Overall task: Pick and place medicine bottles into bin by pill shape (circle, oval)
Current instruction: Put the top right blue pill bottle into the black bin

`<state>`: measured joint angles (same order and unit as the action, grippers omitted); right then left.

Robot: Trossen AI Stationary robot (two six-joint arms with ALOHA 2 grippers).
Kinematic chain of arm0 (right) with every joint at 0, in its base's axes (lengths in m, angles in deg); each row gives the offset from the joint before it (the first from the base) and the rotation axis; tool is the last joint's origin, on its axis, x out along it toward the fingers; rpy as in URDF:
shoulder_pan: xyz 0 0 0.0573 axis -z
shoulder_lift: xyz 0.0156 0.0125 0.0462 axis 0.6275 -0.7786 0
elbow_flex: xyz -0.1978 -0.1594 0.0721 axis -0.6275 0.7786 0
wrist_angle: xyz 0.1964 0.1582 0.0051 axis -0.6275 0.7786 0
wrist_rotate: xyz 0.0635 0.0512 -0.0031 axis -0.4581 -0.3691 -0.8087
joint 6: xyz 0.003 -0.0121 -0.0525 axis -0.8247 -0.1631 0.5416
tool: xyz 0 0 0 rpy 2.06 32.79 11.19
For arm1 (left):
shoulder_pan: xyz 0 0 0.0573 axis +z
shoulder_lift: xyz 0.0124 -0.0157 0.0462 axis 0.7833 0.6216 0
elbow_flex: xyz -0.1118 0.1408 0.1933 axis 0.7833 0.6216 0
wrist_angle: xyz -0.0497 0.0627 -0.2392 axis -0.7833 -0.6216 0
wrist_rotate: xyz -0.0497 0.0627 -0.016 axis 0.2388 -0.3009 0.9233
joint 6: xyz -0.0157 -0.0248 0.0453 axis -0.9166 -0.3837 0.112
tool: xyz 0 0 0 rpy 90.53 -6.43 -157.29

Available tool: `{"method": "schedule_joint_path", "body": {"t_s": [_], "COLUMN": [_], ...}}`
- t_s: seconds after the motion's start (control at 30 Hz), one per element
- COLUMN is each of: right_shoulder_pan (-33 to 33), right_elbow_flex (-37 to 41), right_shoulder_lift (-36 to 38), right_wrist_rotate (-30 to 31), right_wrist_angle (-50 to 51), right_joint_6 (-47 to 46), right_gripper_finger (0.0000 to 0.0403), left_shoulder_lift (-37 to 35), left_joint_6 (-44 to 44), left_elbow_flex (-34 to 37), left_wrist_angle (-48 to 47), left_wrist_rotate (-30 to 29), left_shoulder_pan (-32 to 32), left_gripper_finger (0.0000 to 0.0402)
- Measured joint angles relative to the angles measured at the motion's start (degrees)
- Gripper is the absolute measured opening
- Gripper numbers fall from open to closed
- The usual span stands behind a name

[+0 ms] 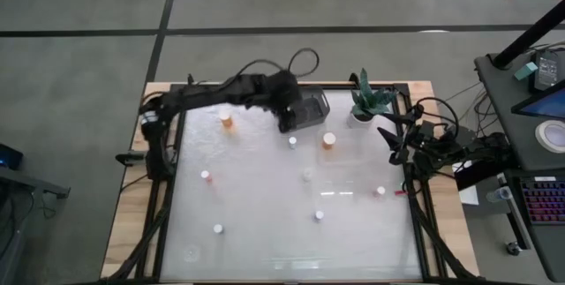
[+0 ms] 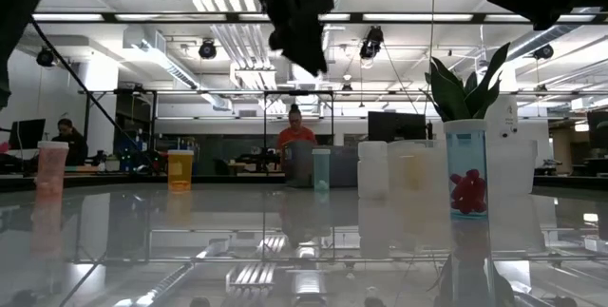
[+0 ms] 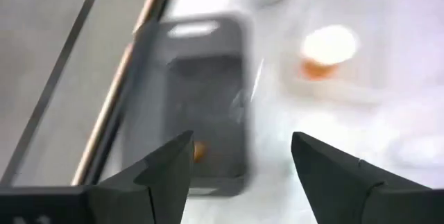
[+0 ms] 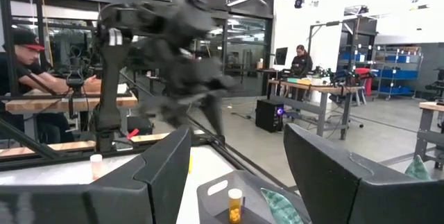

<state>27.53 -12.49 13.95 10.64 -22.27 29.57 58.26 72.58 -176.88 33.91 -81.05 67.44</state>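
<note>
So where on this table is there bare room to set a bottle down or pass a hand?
The widest bare patch is the table's near edge, below the white bottles and. Another lies mid-table between the orange bottle and the right-side bottle. The far edge is crowded: left gripper, open, over the bin, beside the plant.

My left gripper (image 1: 290,119) hangs above the bin (image 1: 311,108) at the table's (image 1: 265,232) far edge. One bottle (image 4: 236,205) stands inside. Plant (image 1: 369,101) right of bin; other bottles scattered nearer.
</note>
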Motion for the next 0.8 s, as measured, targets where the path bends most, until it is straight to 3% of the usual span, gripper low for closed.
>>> {"method": "schedule_joint_path", "body": {"t_s": [0.47,0.8], "right_shoulder_pan": [-0.02,-0.02], "right_elbow_flex": [0.0,0.0], "right_shoulder_lift": [-0.13,-0.31], "right_wrist_rotate": [0.02,0.0], "right_wrist_angle": [-0.35,-1.23], "right_joint_6": [-0.17,-8.72], "right_gripper_finger": [0.0224,0.0224], "left_shoulder_lift": [-21.28,-36.19], "left_joint_6": [0.24,0.16], "left_elbow_flex": [33.38,50.85], "left_wrist_angle": [24.45,35.63], "left_wrist_rotate": [0.12,-0.27], "left_shoulder_pan": [-20.68,-23.79], "left_gripper_finger": [0.0226,0.0226]}}
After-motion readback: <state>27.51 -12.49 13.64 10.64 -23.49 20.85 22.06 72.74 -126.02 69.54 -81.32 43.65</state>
